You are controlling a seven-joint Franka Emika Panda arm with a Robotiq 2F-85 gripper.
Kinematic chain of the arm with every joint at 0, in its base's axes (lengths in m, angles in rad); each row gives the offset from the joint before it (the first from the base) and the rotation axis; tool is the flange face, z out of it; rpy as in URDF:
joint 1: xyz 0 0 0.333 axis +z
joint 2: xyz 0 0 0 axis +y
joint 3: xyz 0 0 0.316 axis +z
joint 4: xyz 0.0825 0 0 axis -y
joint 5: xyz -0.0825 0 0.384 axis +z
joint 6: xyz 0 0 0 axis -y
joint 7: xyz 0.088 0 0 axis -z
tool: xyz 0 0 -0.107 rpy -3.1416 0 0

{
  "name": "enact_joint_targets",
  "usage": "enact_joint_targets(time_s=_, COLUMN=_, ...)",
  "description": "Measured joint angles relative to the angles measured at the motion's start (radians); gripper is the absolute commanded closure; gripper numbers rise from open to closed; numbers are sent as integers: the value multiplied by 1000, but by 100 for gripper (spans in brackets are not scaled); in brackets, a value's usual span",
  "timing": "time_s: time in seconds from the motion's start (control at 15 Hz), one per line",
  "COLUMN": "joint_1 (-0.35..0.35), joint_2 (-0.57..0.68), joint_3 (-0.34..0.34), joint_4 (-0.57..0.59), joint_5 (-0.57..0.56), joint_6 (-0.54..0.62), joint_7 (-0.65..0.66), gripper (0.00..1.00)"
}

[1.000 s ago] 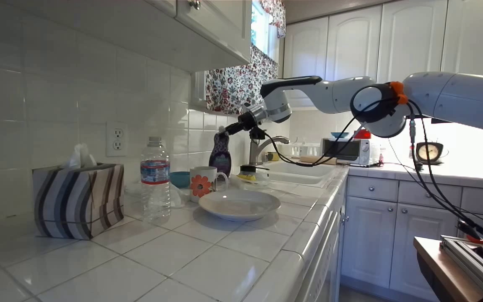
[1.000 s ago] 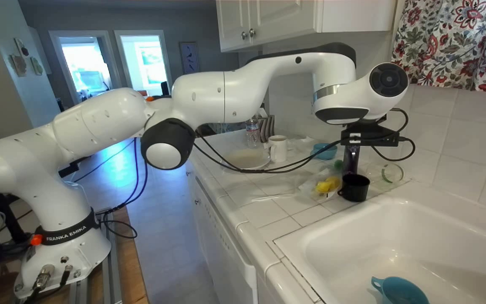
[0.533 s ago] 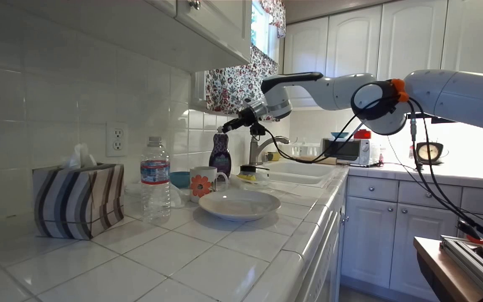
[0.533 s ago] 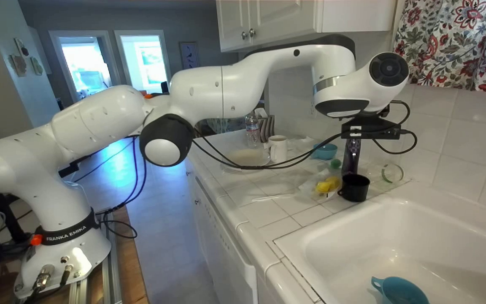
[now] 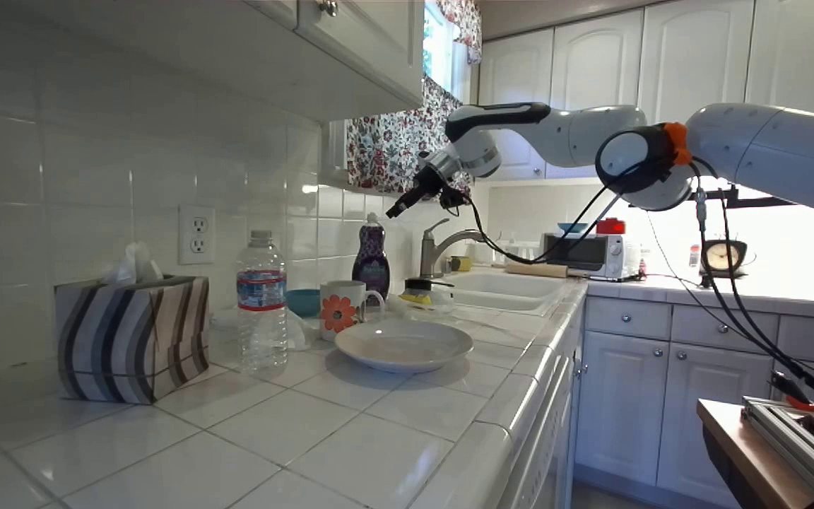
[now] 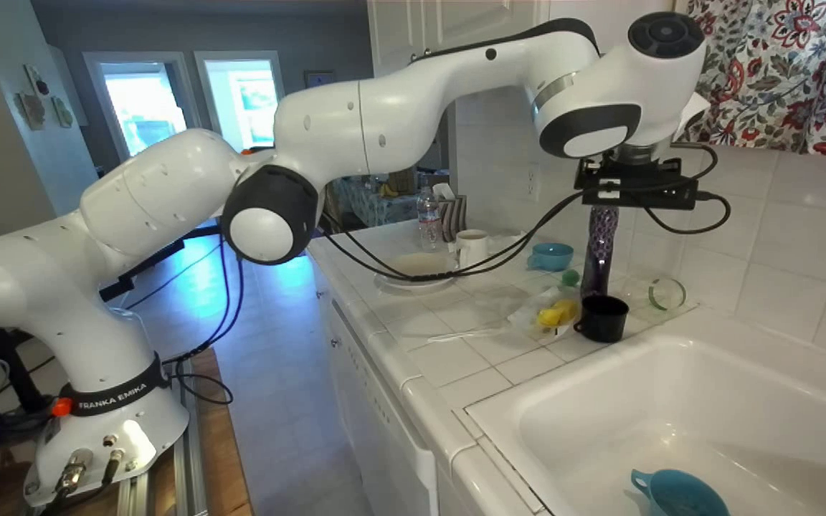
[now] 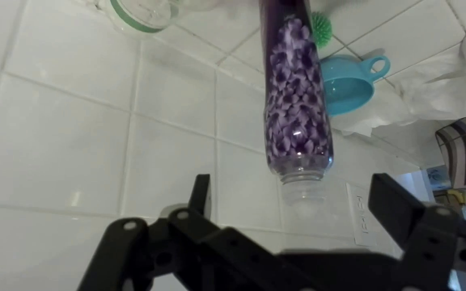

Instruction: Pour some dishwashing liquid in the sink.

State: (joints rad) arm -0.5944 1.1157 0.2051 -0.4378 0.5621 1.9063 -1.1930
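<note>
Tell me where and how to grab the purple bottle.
I'd grip the purple bottle around its upper body, below the cap, coming from the sink side, above the black cup: the bottle stands upright, looks slimmer there than lower down, and the cup stands before its foot.

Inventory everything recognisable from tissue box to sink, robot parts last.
tissue box: 1, striped, on counter
water bottle: 1, clear, on counter
plate: 1, white, on counter
mug: 1, white, beside plate
counter cup: 1, blue, near mug
spiky ball: 1, green, near soap bottle
jar: 1, clear, on counter
soap bottle: 1, purple, on counter
black cup: 1, black, on counter
sink: 1, white, in counter
sink cup: 1, blue, in sink
faucet: 1, silver, at sink
arm: 1, white, over counter
pincer: 1, black, near soap bottle
</note>
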Motion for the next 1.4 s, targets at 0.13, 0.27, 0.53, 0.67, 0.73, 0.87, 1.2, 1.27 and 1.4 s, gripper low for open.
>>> enact_joint_targets(time_s=0.13, joint_1=-3, joint_2=-30, joint_3=-22, joint_4=3, joint_5=-65, joint_6=-44, joint_7=74, gripper=0)
enact_joint_targets(time_s=0.27, joint_1=-7, joint_2=-60, joint_3=-48, joint_4=6, joint_5=-126, joint_6=-131, joint_7=145, gripper=0)
enact_joint_targets(time_s=0.53, joint_1=-19, joint_2=-109, joint_3=-94, joint_4=6, joint_5=-212, joint_6=-329, joint_7=252, gripper=0)
enact_joint_targets(time_s=0.67, joint_1=-21, joint_2=-126, joint_3=-117, joint_4=6, joint_5=-243, joint_6=-425, joint_7=305, gripper=0)
enact_joint_targets(time_s=0.73, joint_1=-22, joint_2=-135, joint_3=-126, joint_4=6, joint_5=-256, joint_6=-473, joint_7=334, gripper=0)
enact_joint_targets(time_s=0.87, joint_1=-21, joint_2=-149, joint_3=-141, joint_4=6, joint_5=-275, joint_6=-566, joint_7=399, gripper=0)
enact_joint_targets(time_s=1.2, joint_1=-14, joint_2=-166, joint_3=-150, joint_4=5, joint_5=-292, joint_6=-655, joint_7=481, gripper=0)
enact_joint_targets(time_s=1.27, joint_1=-14, joint_2=-166, joint_3=-150, joint_4=4, joint_5=-292, joint_6=-655, joint_7=483, gripper=0)
enact_joint_targets(time_s=1.4, joint_1=-14, joint_2=-166, joint_3=-152, joint_4=2, joint_5=-292, joint_6=-655, joint_7=483, gripper=0)
